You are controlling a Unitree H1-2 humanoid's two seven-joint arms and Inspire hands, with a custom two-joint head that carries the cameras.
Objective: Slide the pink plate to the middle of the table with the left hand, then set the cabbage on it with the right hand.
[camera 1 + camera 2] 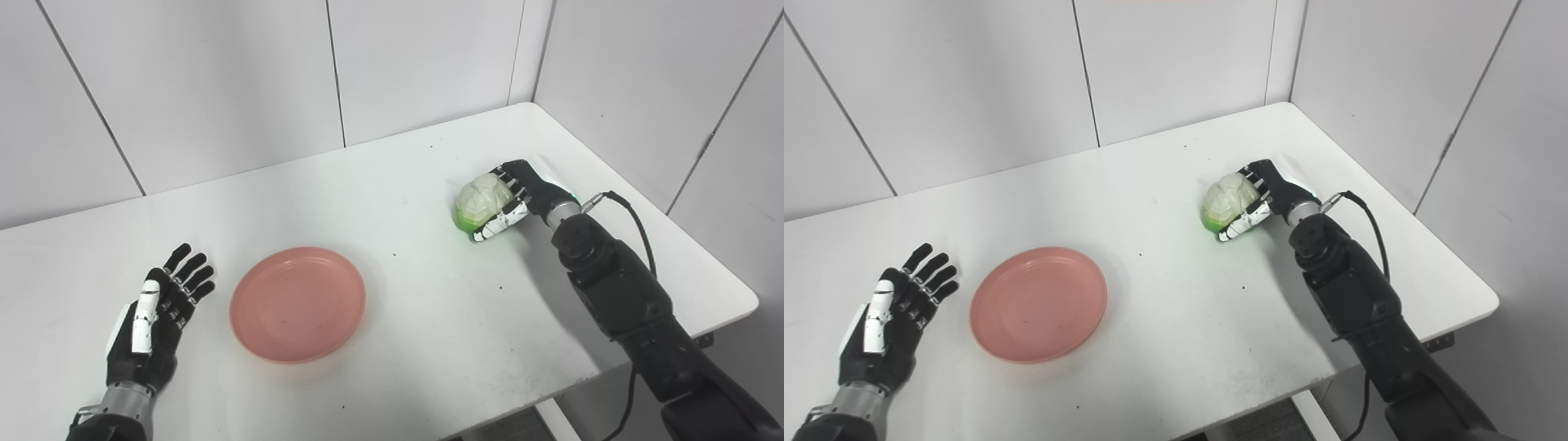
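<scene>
Cabbage [482,201] sits on the right half of the white table [429,306], pale on top and bright green at its base, and our right hand [513,199] is wrapped around it from the right side. The fingers [501,224] curl along the front and far side of the head, with the thumb side lying low near the green base, so we have a closed hold on it. We cannot tell whether the cabbage rests on the tabletop or is lifted just clear of it.

Our left hand [156,312] lies near the table's left side, palm facing sideways, fingers stretched out and slightly spread, holding nothing. It is just beside the pink plate [298,304] but not touching it; a strip of bare table shows between the fingertips and the plate's rim.

We see the plate sitting flat and empty, somewhat left of the table's middle and toward the near edge. It is well apart from the cabbage, which lies farther back and to the right. A black cable [631,214] loops out from our right wrist. White wall panels [245,79] close off the table's far and right sides.
</scene>
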